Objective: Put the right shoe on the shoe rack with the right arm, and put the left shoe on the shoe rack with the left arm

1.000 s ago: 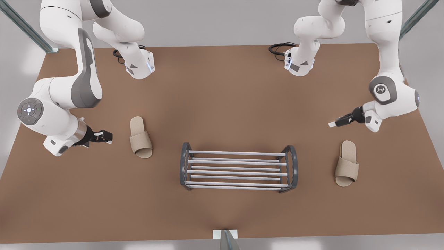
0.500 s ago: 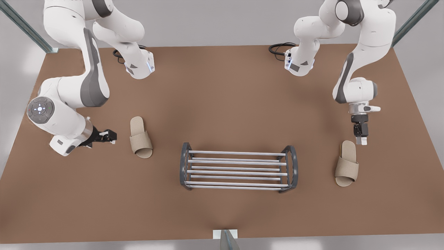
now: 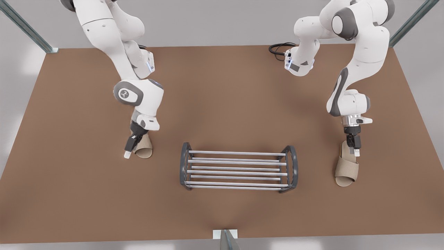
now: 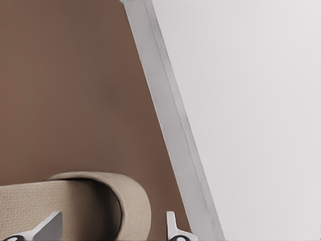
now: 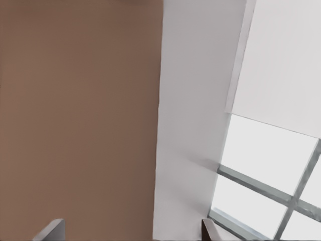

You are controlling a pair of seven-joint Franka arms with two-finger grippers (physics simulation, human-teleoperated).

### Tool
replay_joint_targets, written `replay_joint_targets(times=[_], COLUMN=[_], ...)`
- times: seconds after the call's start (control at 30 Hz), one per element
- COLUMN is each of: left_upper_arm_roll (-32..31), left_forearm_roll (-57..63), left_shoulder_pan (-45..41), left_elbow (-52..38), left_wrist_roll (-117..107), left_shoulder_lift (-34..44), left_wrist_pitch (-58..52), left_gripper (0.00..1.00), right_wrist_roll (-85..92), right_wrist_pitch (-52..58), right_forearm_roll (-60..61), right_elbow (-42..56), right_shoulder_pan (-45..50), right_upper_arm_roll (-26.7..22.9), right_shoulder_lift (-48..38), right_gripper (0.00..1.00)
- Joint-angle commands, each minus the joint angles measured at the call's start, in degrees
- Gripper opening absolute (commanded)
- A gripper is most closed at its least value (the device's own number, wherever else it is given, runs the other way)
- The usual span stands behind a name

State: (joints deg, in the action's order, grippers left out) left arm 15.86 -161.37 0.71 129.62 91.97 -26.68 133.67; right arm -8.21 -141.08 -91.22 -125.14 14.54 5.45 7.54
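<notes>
My left gripper [image 3: 353, 150] is spread open astride the left shoe [image 3: 346, 170] at the frame's right, but my right gripper [image 3: 129, 151], also open, hangs skewed beside the right shoe [image 3: 144, 150], left of the shoe rack [image 3: 238, 170], and may pinch nothing.

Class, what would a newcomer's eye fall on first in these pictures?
Two beige slippers lie on the brown table, either side of the shoe rack at the middle. The open left gripper hangs over the left shoe at the front view's right. The open right gripper is beside the right shoe at its left.
</notes>
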Motion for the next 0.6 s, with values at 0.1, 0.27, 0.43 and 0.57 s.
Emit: replay_joint_targets(times=[0.1, 0.27, 0.43, 0.57], left_upper_arm_roll=[-1.45, -2.15, -2.41, -2.94], left_forearm_roll=[-0.17, -0.26, -0.17, -0.26], left_shoulder_pan=[-0.09, -0.01, -0.01, -0.09], left_elbow=[-4.99, -8.24, -11.32, -12.11], left_wrist_roll=[-14.62, -16.03, -16.64, -17.52], left_shoulder_lift=[-2.94, -4.87, -6.54, -6.89], left_wrist_pitch=[0.97, 2.47, 3.17, 3.78], left_gripper=[1.0, 1.0, 1.0, 0.93], right_wrist_roll=[-67.28, -85.21, -96.03, -110.08], right_wrist_pitch=[-8.77, -10.36, -6.05, 0.28], right_forearm_roll=[-45.35, -75.32, -87.02, -92.73], right_elbow=[-6.35, -10.3, -16.98, -21.29], right_shoulder_pan=[-2.05, -6.09, -9.17, -9.88], right_upper_arm_roll=[1.23, 0.7, 0.7, 0.7], right_shoulder_lift=[-0.33, -2.79, -6.39, -4.9], right_gripper=[1.0, 1.0, 1.0, 1.0])
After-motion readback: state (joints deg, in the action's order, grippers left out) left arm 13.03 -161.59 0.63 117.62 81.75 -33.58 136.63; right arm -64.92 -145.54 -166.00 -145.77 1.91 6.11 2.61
